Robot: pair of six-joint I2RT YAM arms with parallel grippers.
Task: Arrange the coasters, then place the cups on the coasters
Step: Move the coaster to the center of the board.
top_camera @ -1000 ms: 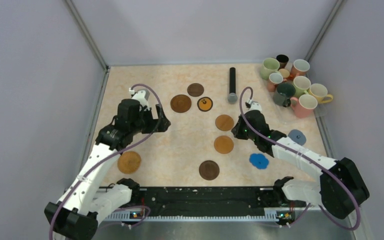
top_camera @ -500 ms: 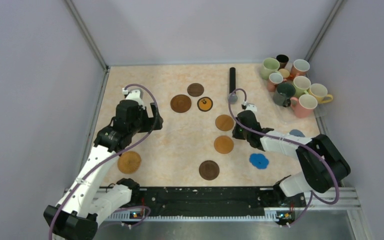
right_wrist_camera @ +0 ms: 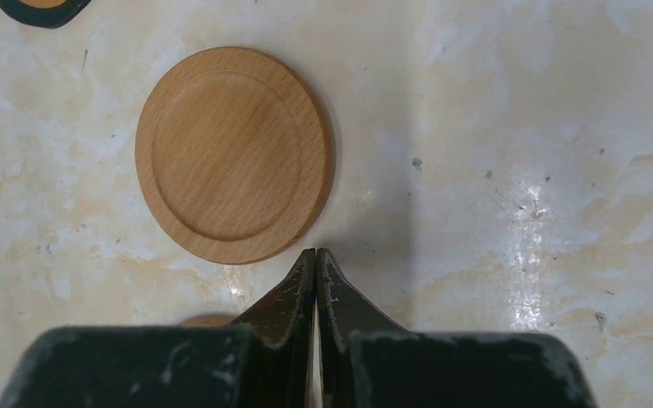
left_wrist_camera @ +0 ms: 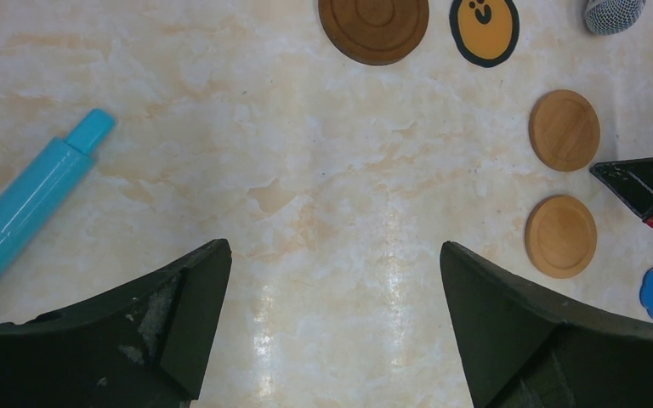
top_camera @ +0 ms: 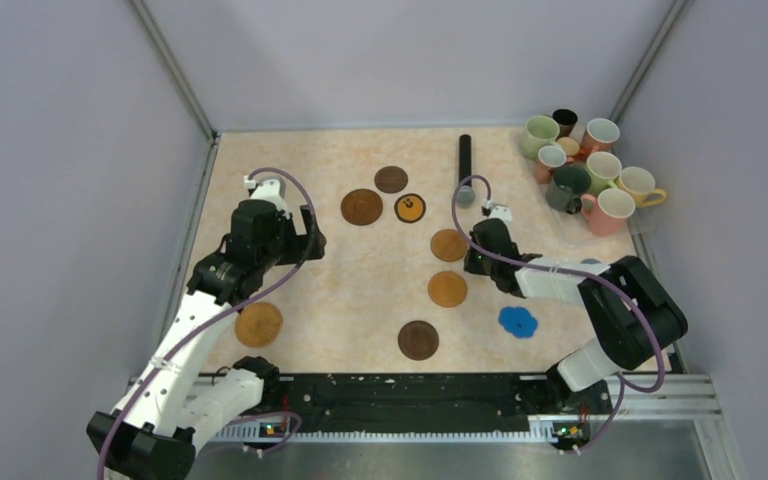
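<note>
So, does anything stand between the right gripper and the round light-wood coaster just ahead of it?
Nothing visible does. The right gripper, jaws shut, has its tips right beside the near edge of the round light-wood coaster, and no other thing shows there.

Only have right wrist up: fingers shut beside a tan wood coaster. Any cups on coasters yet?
Observer: No. The cups are all bunched in the far right corner, none on the coasters.
Operator: Left gripper state?
Observer: The left gripper is open and empty, hovering on the left half of the table.
Operator: Any clutter over there?
Observer: A light blue tube lies on the table beside it, seen in the left wrist view only.
</note>
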